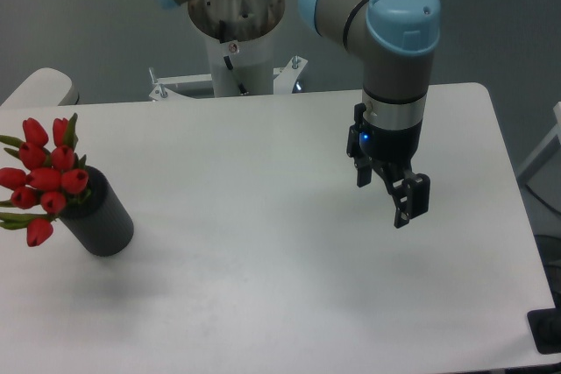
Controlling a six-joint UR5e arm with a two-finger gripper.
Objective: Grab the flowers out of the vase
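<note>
The flowers (44, 177) sit at the far left of the frame, a tight bunch of red tulip buds with a few green leaves poking out toward the picture's edge. Their stems go down into the vase (101, 216), a dark cylinder standing on the white table (263, 286) and appearing to lean toward the upper left, likely a matter of the camera's angle. The buds spill over the vase's upper-left rim, so the bunch rests against that side rather than standing straight out of the hole.

The tool (390, 190) hangs right of centre, well apart from the vase, pointing down over bare table with nothing between its fingers. Its two dark fingers stand apart, so it reads as open and holding nothing. The arm's blue-capped joints fill the upper middle and upper right of the frame, reaching forward from the base at the top.

By my judgement the task has not begun in earnest: the bunch is untouched, and the tool must cross leftward and approach the stems or lower buds above the rim.
</note>
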